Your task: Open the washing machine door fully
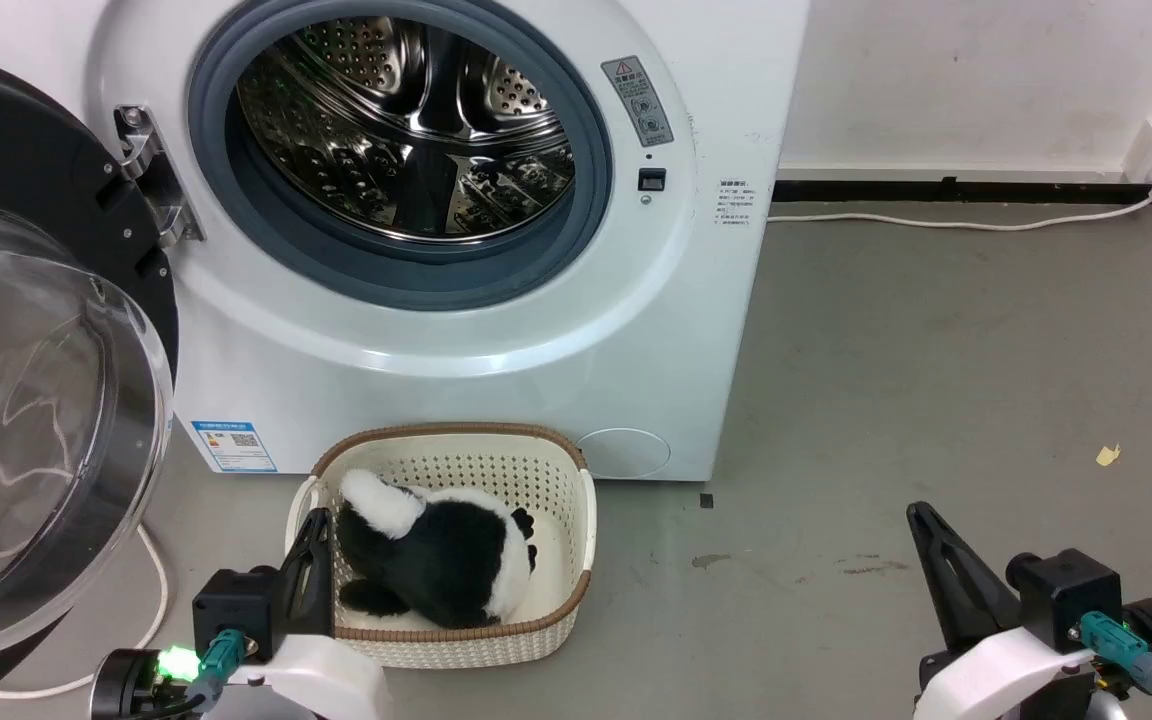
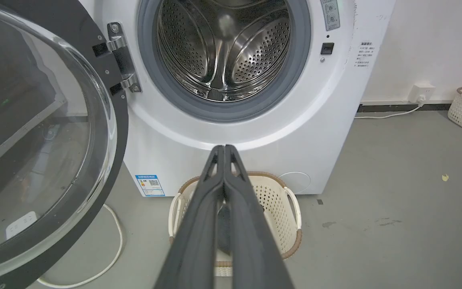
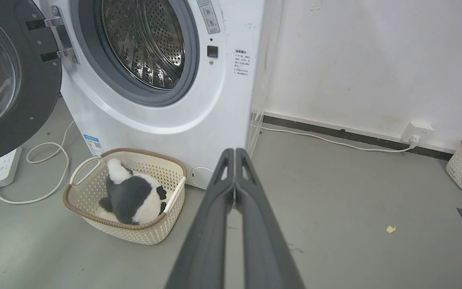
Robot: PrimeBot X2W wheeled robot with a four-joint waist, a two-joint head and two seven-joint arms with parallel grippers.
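washer door [image 1: 36, 380] wide open at frame left — drum opening [image 1: 401, 140] exposed | L gripper [image 1: 318, 525] lower left, fingers [image 1: 311, 580] closed, empty | R gripper [image 1: 924, 520] lower right — closed, empty

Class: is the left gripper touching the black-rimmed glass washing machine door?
Apart. Left wrist view: white machine front shows between the left gripper and the door.

The washing machine door [image 2: 34, 140] stands swung open beside the drum [image 2: 223, 48] (left gripper [image 2: 224, 147], jaws together).
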